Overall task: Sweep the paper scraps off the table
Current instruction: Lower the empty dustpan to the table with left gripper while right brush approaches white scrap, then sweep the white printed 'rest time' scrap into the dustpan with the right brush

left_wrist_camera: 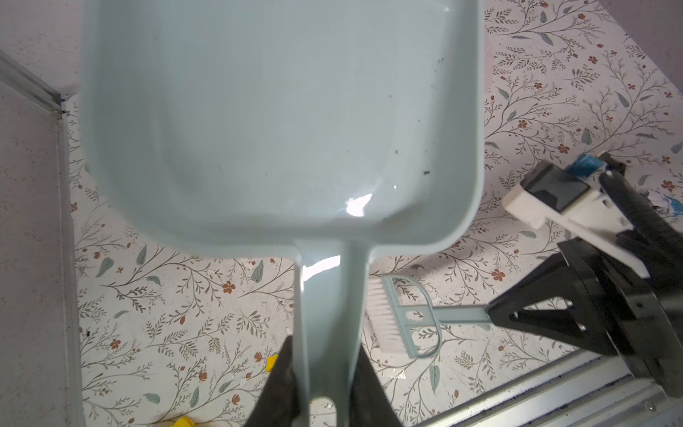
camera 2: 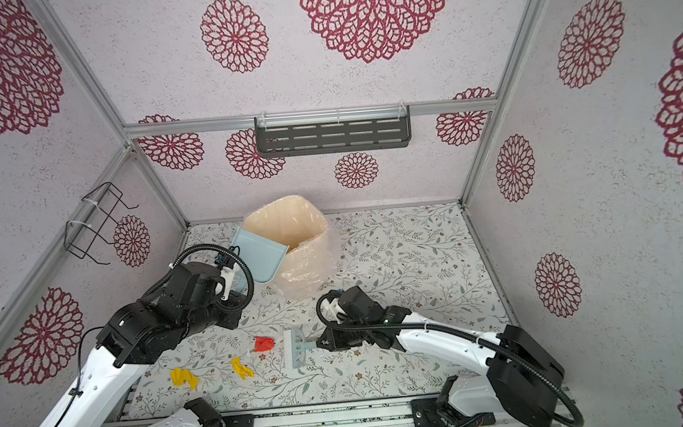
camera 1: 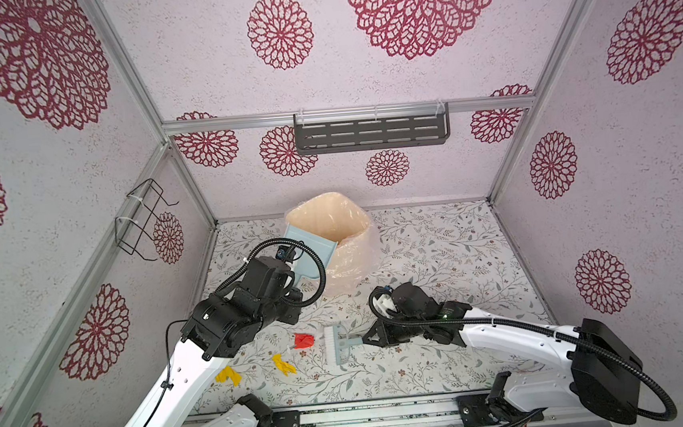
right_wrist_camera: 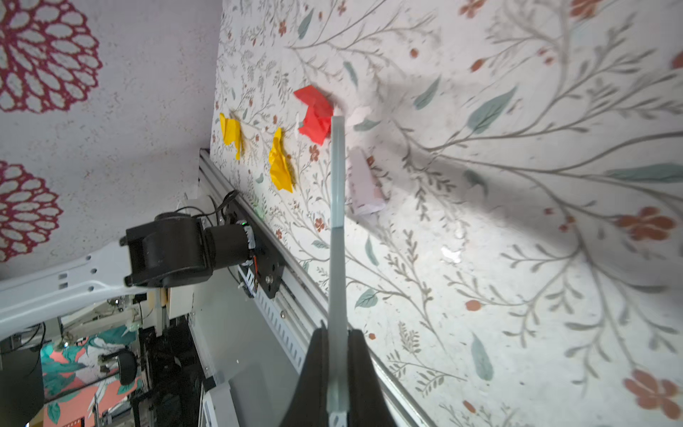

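On my one counter (camera 1: 439, 257) I count four paper scraps (camera 2: 264, 343) for certain: one red scrap (camera 1: 304, 340), two yellow scraps (camera 1: 228, 375) (camera 1: 283, 364), and one white scrap with blue marks (left_wrist_camera: 665, 205). A few tinier white flecks (right_wrist_camera: 451, 254) are too small for me to number. I see one dustpan (camera 2: 266, 254), one brush (camera 1: 337, 344) and one bag-lined bin (camera 1: 352, 259). The three walls (camera 1: 362, 75) around it carry one slotted shelf (camera 1: 371, 133) and one wire rack (camera 1: 140, 222). My left arm (camera 1: 185, 372) and right arm (camera 1: 508, 339) make two, each with one pair of jaws.
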`<state>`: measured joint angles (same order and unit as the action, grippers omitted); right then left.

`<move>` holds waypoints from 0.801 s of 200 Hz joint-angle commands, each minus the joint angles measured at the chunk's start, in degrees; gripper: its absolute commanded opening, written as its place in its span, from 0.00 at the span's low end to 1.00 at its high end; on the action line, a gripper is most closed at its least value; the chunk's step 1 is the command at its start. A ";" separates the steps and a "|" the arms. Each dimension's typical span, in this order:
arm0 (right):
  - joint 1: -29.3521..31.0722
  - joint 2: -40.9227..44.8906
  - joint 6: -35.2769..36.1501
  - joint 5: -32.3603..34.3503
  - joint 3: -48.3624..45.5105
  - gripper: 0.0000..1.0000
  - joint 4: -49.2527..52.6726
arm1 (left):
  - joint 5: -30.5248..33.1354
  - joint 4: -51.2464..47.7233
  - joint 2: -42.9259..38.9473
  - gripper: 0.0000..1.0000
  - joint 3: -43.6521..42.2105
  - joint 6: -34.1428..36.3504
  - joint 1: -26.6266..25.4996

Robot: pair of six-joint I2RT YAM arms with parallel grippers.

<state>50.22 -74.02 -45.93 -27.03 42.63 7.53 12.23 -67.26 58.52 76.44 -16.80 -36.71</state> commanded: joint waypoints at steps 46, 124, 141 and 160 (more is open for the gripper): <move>-13.91 8.69 15.04 -4.97 -0.96 0.00 21.57 | -4.05 -2.95 -1.04 0.00 -1.03 -3.48 -3.95; -19.49 14.12 16.90 -8.63 5.89 0.00 30.46 | -3.79 -5.86 -1.79 0.00 -3.29 -11.71 -14.89; -17.69 13.40 13.29 -9.88 5.03 0.00 23.90 | -3.84 -5.64 -3.00 0.00 -4.08 -12.72 -15.31; -14.47 10.38 10.06 -10.28 4.32 0.00 16.35 | -4.09 -5.38 -3.98 0.00 -5.18 -13.88 -15.49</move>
<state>32.51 -61.25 -31.22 -34.37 46.98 33.85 8.16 -72.38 56.51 72.18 -27.88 -51.59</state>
